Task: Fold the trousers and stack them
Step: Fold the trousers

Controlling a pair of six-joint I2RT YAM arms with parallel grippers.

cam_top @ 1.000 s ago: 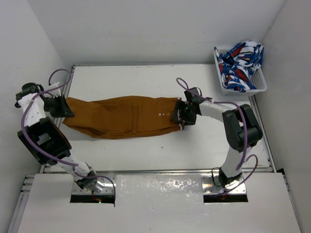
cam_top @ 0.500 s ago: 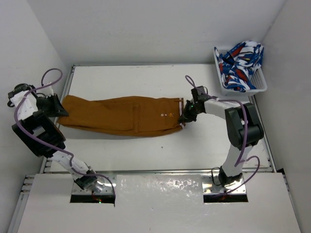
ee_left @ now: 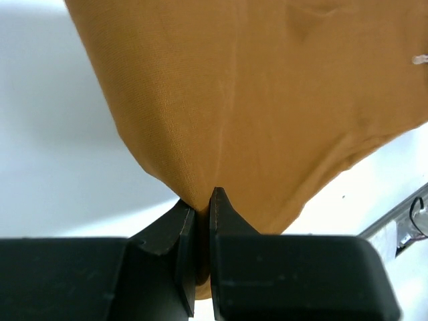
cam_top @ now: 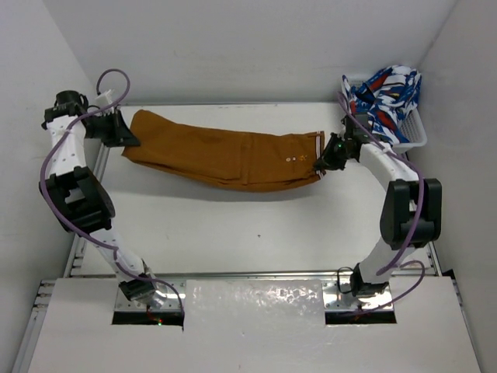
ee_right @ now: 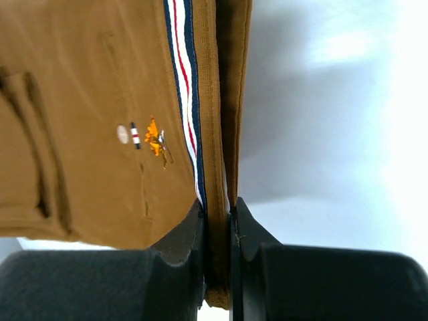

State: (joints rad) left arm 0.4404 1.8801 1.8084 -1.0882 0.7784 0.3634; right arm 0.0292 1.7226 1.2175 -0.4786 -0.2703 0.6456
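One pair of mustard-brown cotton trousers (cam_top: 225, 159) hung taut off the white bench (cam_top: 233, 225), left of the white plastic basket (cam_top: 392, 146). Long axis ran left-right, waistband end nearest that basket. Left jaws clenched on the leg end, right jaws on the striped waistband. One basket, with patterned clothes (cam_top: 384, 97) inside.

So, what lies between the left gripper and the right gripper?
The trousers span the whole stretch, leg end in the left gripper, waistband in the right gripper; the top view shows it.
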